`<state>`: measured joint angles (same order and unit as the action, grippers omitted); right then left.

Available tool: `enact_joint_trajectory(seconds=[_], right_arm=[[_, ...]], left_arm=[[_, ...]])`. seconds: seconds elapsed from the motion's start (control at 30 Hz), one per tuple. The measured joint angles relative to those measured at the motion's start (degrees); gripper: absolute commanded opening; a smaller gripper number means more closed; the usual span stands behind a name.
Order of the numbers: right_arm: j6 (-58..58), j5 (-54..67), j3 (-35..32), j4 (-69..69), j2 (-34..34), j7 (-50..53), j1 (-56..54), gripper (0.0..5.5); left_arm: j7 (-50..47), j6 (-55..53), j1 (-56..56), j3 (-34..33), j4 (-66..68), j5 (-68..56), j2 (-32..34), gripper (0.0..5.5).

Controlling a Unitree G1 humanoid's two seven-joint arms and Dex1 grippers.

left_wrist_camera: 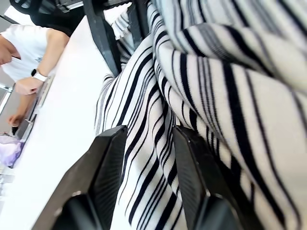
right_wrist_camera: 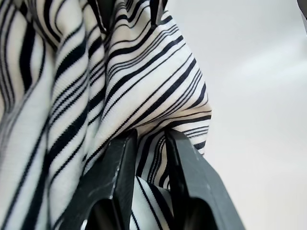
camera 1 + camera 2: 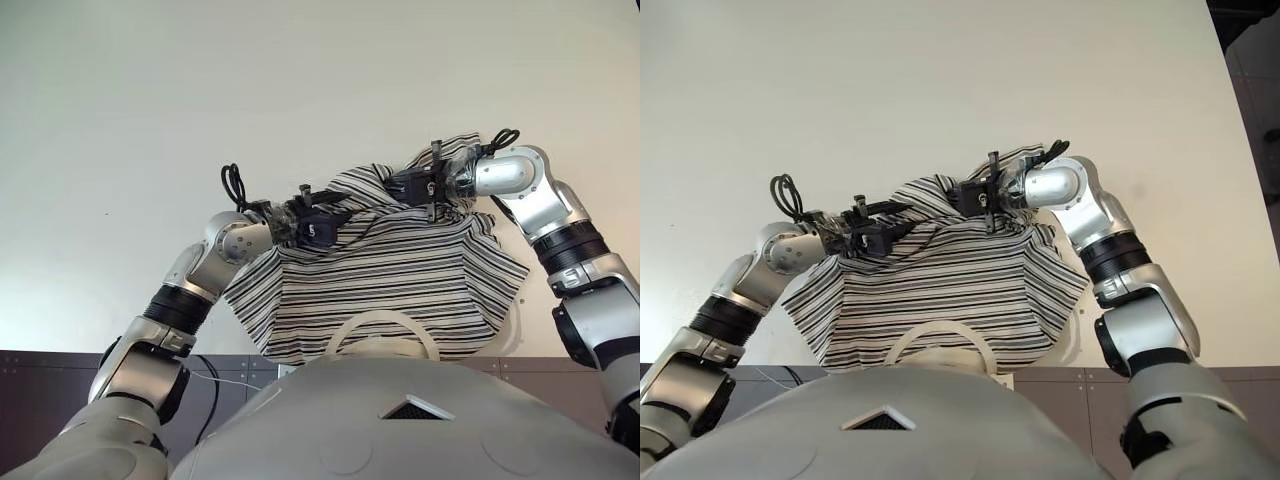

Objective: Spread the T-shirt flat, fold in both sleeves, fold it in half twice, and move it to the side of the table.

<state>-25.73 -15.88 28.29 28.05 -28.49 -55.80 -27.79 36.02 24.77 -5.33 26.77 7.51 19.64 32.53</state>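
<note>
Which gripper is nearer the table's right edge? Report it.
Right. The right gripper holds the shirt closer to the table edge; the left gripper holds it farther left.

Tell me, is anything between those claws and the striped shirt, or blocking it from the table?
Nothing visible does. The left gripper and right gripper each pinch the T-shirt directly, holding it bunched over the white table.
</note>
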Motion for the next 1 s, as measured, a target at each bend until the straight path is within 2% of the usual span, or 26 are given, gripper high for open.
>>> enact_joint_trajectory(seconds=[0.1,0.2,0.33,0.43,0.6,0.67,1.0], right_arm=[[-1.77,-1.47,0.45,2.12,-0.56,2.74,-0.41,1.07],[-3.19,-2.46,0.83,4.3,-0.72,5.21,-1.12,1.07],[-4.55,-3.19,1.78,5.76,-0.7,6.9,-2.06,1.07],[-5.06,-3.49,2.19,6.43,-0.7,7.43,-2.63,1.07],[-5.35,-3.7,2.45,6.81,-0.71,7.87,-2.89,1.07],[-5.35,-3.7,2.52,6.84,-0.71,7.89,-2.91,1.07],[-5.63,-3.95,3.98,8.16,-0.47,7.55,-4.59,1.07]], left_arm=[[4.74,-2.83,2.01,-0.05,-4.34,-3.79,1.78,1.75],[7.56,-10.71,2.0,-1.97,-7.15,-8.76,0.42,1.75],[5.21,-14.85,-5.97,-7.04,-5.59,-11.38,-1.87,1.75],[2.53,-10.46,-8.96,-7.82,1.42,-6.83,-0.12,2.05],[2.72,3.35,-9.93,-4.46,14.19,-1.79,4.14,2.76],[2.31,6.72,-11.09,-3.88,16.66,-1.36,4.05,2.76],[2.18,16.09,-18.02,0.22,31.25,-3.0,-4.79,2.76]])
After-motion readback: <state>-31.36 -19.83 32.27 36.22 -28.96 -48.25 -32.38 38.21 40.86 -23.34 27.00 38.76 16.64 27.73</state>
